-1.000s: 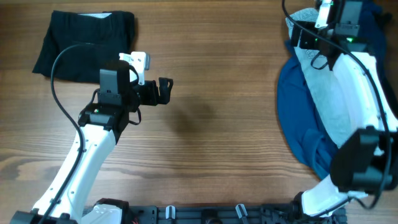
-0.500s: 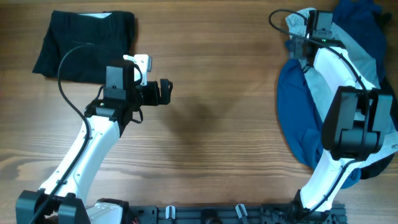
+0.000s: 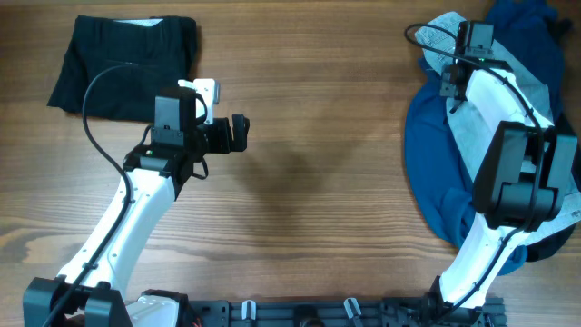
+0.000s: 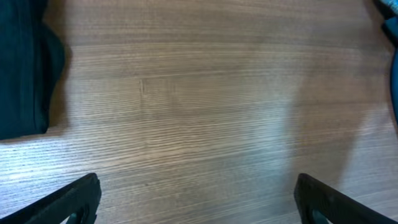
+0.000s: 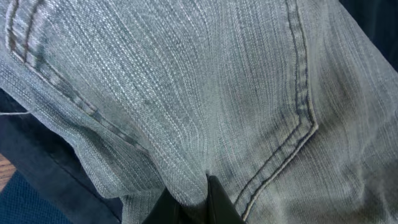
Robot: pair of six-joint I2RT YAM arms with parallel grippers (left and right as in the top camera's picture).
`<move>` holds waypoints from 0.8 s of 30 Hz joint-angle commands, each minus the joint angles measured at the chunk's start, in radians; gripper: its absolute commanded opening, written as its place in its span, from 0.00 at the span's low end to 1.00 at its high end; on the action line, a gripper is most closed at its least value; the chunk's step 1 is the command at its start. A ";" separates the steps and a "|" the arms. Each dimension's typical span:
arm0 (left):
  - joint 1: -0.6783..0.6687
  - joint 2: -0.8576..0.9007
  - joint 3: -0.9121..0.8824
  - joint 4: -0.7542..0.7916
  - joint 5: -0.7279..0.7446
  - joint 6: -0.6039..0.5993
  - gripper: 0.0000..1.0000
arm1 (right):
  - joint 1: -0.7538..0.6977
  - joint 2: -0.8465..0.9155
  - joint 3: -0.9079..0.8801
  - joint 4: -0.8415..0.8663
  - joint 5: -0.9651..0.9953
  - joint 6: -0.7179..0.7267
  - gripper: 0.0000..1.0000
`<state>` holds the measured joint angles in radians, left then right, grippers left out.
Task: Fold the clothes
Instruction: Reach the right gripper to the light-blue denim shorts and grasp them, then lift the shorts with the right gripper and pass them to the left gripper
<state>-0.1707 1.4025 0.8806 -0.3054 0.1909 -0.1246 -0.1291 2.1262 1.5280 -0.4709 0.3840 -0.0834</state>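
Observation:
A heap of clothes lies at the table's right edge: pale grey jeans [image 3: 474, 136] on top of a blue garment [image 3: 425, 159]. My right gripper [image 3: 450, 80] is down at the heap's far end. In the right wrist view it [image 5: 198, 202] is shut on a pinched fold of the grey jeans [image 5: 205, 93], close to a pocket seam. A folded black garment [image 3: 123, 59] lies at the far left. My left gripper [image 3: 238, 133] hovers open to the right of it over bare wood, and nothing is between its fingers [image 4: 74, 199].
The black garment's edge [image 4: 22, 68] shows at the left of the left wrist view, and a bit of blue cloth [image 4: 392, 31] at the top right. Dark blue fabric [image 5: 37, 168] lies under the jeans. The right arm stretches over the heap.
My right gripper came down onto the heap's far end and shut on a fold of the grey jeans. The left arm shifted slightly and stayed open.

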 commanded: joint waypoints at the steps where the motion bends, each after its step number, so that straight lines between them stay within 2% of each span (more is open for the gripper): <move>1: 0.005 0.008 0.016 0.034 -0.009 0.012 1.00 | -0.003 -0.064 0.036 -0.039 0.033 0.031 0.05; 9: 0.005 0.003 0.016 0.078 -0.003 0.012 1.00 | 0.095 -0.342 0.164 -0.255 -0.159 0.031 0.04; 14: 0.005 -0.044 0.016 0.085 0.109 0.016 1.00 | 0.205 -0.472 0.164 -0.389 -0.347 0.053 0.04; 17: 0.004 -0.102 0.016 0.085 0.246 0.097 1.00 | 0.268 -0.478 0.164 -0.465 -0.534 0.068 0.04; 21: -0.012 -0.166 0.016 0.082 0.292 0.156 1.00 | 0.347 -0.478 0.164 -0.499 -0.680 0.068 0.04; 24: -0.090 -0.170 0.016 0.031 0.291 0.280 1.00 | 0.390 -0.477 0.164 -0.499 -0.693 0.068 0.04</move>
<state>-0.1944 1.2427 0.8814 -0.2348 0.4366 0.0090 0.2253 1.6680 1.6604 -0.9813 -0.2054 -0.0418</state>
